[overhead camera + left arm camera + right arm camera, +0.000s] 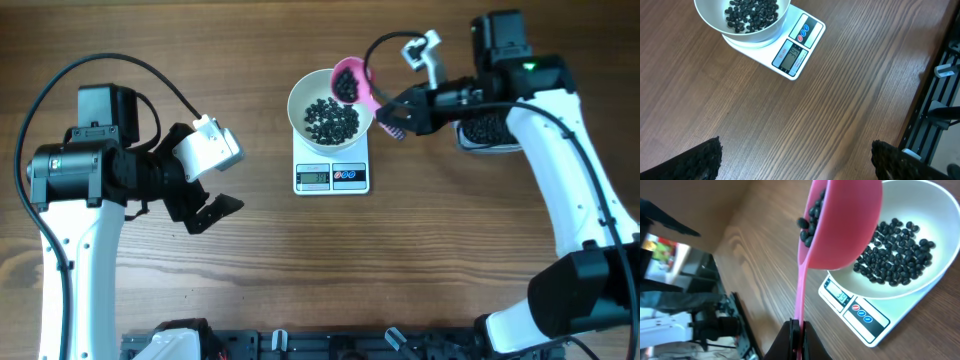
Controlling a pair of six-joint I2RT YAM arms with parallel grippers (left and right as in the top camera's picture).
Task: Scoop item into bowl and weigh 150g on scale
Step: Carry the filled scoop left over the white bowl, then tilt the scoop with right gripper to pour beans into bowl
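Right fingers (783, 344) clamp the handle of the pink plastic scoop (850, 220), whose cup tips tiny black beads (890, 250) over the far rim of the round white bowl (936, 209). Left fingers (700, 160) gape wide, well away from the bowl.

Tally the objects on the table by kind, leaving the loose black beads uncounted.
white bowl: 1
scale: 1
pink scoop: 1
clear tub: 1
Total: 4

A pink scoop (845, 225) tilts above a wood-grain counter (300, 270). A clear plastic tub (488, 149) sits at the right, partly hidden. A black rail (330, 345) lines the near edge.
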